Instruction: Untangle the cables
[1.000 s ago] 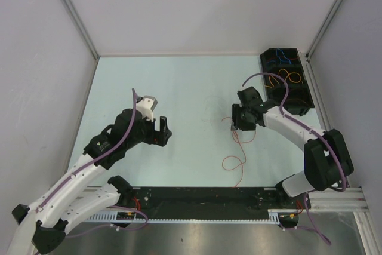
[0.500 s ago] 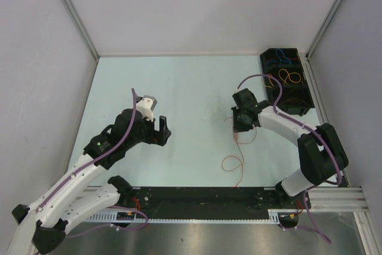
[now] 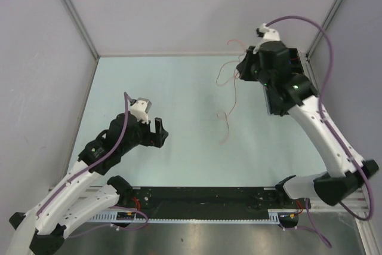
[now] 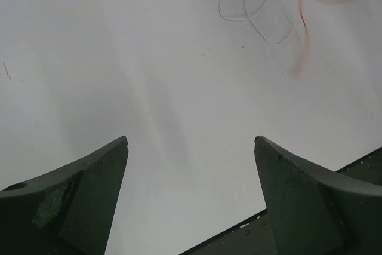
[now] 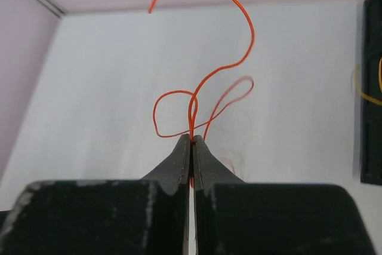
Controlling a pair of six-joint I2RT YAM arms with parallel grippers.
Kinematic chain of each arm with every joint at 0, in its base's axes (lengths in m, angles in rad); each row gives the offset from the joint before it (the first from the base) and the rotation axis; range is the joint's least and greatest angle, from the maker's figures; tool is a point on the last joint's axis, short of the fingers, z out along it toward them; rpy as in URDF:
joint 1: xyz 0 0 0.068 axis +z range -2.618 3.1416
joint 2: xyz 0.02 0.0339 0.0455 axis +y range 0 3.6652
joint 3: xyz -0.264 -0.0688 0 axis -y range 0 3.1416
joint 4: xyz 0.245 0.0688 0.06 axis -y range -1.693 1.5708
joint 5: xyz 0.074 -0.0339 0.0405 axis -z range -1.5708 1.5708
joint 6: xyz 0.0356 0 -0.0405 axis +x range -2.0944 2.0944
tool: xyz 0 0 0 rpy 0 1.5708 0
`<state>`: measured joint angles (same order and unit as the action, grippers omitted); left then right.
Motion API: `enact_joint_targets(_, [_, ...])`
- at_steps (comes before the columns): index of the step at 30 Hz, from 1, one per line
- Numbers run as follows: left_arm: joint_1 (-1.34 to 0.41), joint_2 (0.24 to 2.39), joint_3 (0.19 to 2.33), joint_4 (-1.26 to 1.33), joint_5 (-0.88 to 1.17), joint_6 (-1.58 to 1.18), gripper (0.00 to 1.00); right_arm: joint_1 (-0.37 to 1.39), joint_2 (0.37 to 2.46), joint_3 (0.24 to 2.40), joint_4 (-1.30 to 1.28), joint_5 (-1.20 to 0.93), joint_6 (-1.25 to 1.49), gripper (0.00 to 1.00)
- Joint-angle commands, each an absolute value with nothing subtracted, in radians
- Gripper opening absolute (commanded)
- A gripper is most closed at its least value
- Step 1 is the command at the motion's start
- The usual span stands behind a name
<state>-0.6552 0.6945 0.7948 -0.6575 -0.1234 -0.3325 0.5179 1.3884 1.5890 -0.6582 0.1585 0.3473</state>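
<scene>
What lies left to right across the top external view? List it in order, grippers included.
left gripper, open and empty → orange cable, its loose end dangling toward the table → right gripper, raised and shut on that cable's upper part.

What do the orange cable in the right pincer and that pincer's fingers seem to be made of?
Orange cable: probably thin wire in smooth plastic insulation, slightly glossy; it holds springy loops above the shut right pincer. Fingers: perhaps hard plastic, dark and matte, going by the dull, even surface; painted metal cannot be excluded.
</scene>
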Motion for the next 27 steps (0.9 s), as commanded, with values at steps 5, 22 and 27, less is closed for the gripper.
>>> enact_joint_targets(5, [-0.655, 0.693, 0.781, -0.634, -0.117, -0.348, 0.91, 0.469, 1.373, 1.663, -0.719, 0.184, 0.328, 0.0])
enact_joint_targets(22, [-0.655, 0.68, 0.775, -0.624, -0.107, -0.348, 0.89, 0.293, 1.401, 1.835, -0.727, 0.14, 0.27, 0.0])
enact_joint_targets(27, [-0.657, 0.68, 0.772, -0.623, -0.104, -0.347, 0.89, 0.181, 1.367, 1.83, -0.713, 0.103, 0.245, 0.0])
